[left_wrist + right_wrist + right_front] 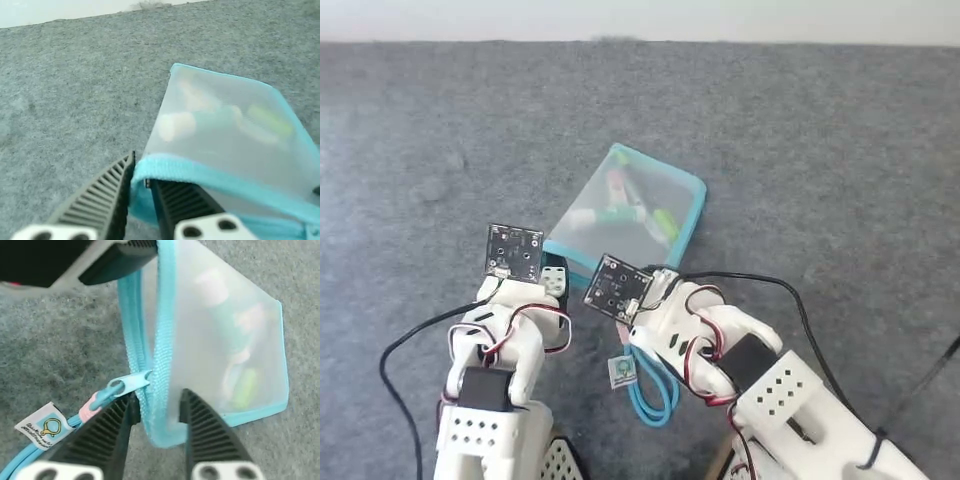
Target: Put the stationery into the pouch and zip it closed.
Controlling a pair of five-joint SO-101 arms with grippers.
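While the translucent turquoise-trimmed pouch (630, 215) lies near the middle of the grey tabletop (820, 130), its near zip edge is lifted between the two arms. Stationery (625, 205) (pale, green and pink shapes, blurred by the wall) shows inside it. The zipper pull (127, 385) sits at the end of the zip by the right gripper (157, 415), and the two zip tapes stand apart beyond it. The right fingers are narrowed around that end, not yet pressing the fabric. The left gripper (142, 185) pinches the opposite corner of the zip edge. A turquoise cord (650, 390) with a paper tag (45, 426) trails from the pull.
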